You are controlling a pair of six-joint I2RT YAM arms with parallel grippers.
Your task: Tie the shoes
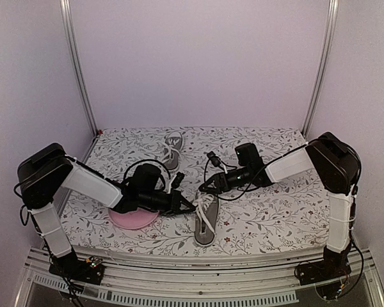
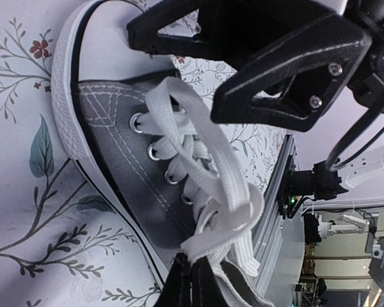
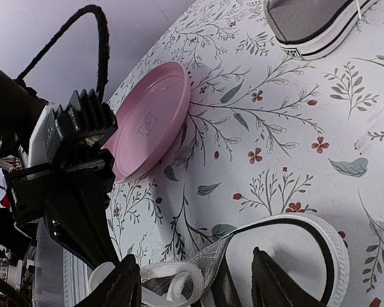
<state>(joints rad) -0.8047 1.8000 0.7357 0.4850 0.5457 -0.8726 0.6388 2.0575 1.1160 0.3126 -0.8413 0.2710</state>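
1. Shoes: the near shoe lies on the table between the two arms. The far shoe sits well apart at the back, with nothing touching it.
2. We see the left gripper clamped tight on the white lace, whose strands bunch into its tips. We judge it is pulling the lace up and away from the eyelets so the other arm has something to work on.
3. The right gripper hangs over the near shoe's toe end with its jaws spread apart. A lace loop lies between them and nothing is pinched. We think it is placed to take that loop.
4. The pink plate lies under the left arm, near the shoe. We see no use for it here.
5. We see no knot yet, so we call the tying early.
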